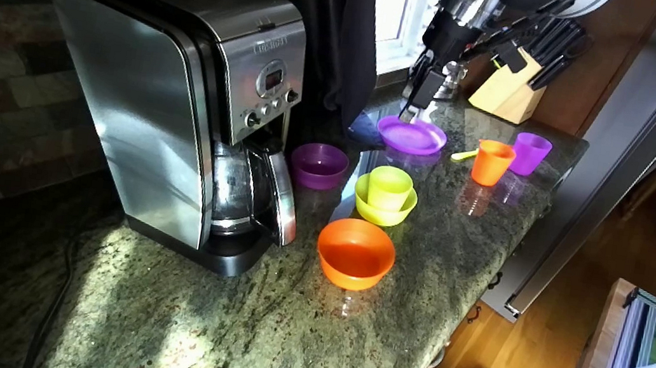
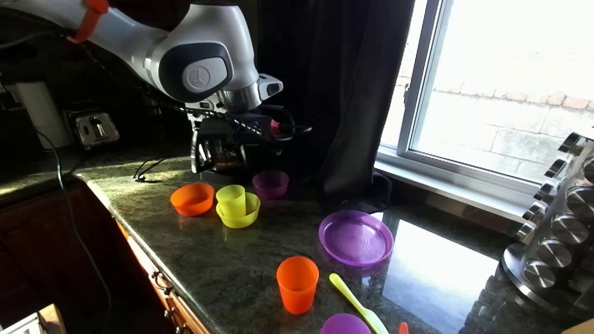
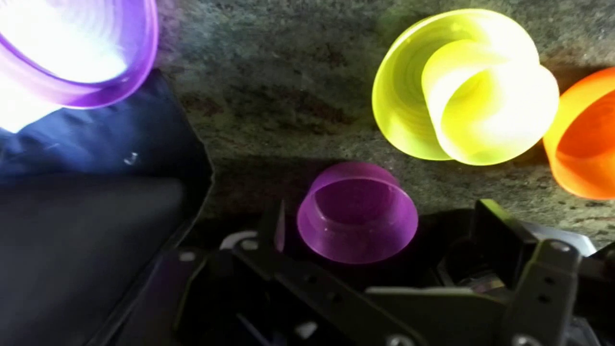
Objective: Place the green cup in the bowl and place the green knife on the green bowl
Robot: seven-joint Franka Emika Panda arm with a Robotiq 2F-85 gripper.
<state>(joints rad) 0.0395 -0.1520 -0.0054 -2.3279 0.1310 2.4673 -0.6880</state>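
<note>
Operating remotely, I have the tool (image 3: 382, 216) raised above the table (image 2: 260, 269), its jaws parted and grasping nothing; I judge this height clears the rims below. The green cup (image 2: 232, 202) stands inside the green bowl (image 2: 251, 216), whose wider wall presumably confines it. The green knife (image 2: 356, 302) lies flat beside the orange cup (image 2: 297, 287), handle end near the purple plate (image 2: 356, 239), yet to be placed; its thin profile will likely demand a low pinch.

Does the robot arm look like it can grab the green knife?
Probably yes, from above: nothing shows lying on the green knife, and the tool is open. It would have to move over first, and dodge the orange cup close by.
</note>
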